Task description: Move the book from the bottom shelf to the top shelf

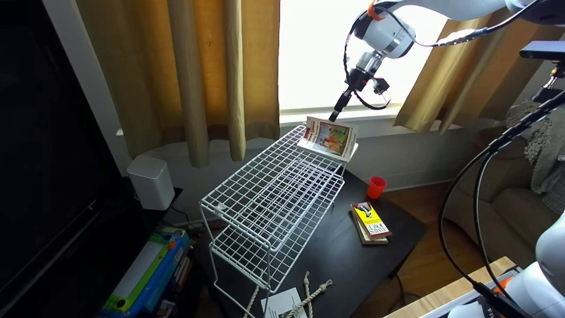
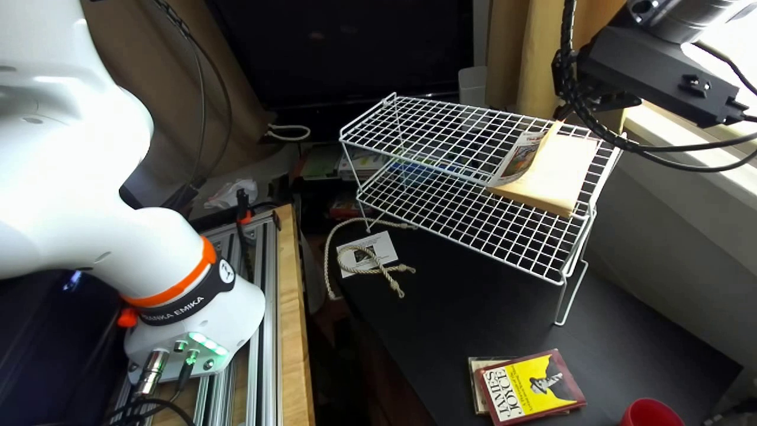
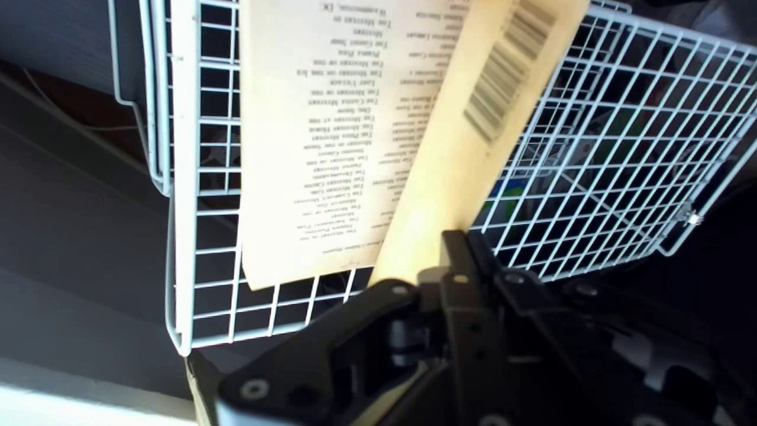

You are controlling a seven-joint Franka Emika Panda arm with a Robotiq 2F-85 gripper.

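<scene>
The book [image 1: 329, 138] is at the window end of the top shelf [image 1: 251, 187], its picture cover facing an exterior view. In an exterior view the book [image 2: 565, 171] appears to lie on the top shelf [image 2: 449, 127], cover lifted and pages open, one corner at the front rim. My gripper [image 1: 333, 118] is above the book's window-side edge. In the wrist view the fingertips [image 3: 465, 235] are close together on the edge of the yellowish inner cover [image 3: 434, 171]; a printed page of the book [image 3: 331, 148] lies beside it. The fingertips [image 2: 562, 113] are partly hidden in an exterior view.
The lower wire shelf [image 2: 426, 207] is under the top one. A black table [image 2: 414, 319] carries the rack, a yellow-and-black book [image 2: 532, 384] on another book, a red cup [image 1: 376, 187], a rope [image 2: 372, 266] and a white card [image 2: 381, 245]. Curtains [image 1: 198, 66] and the window sill [image 1: 375, 112] are close behind.
</scene>
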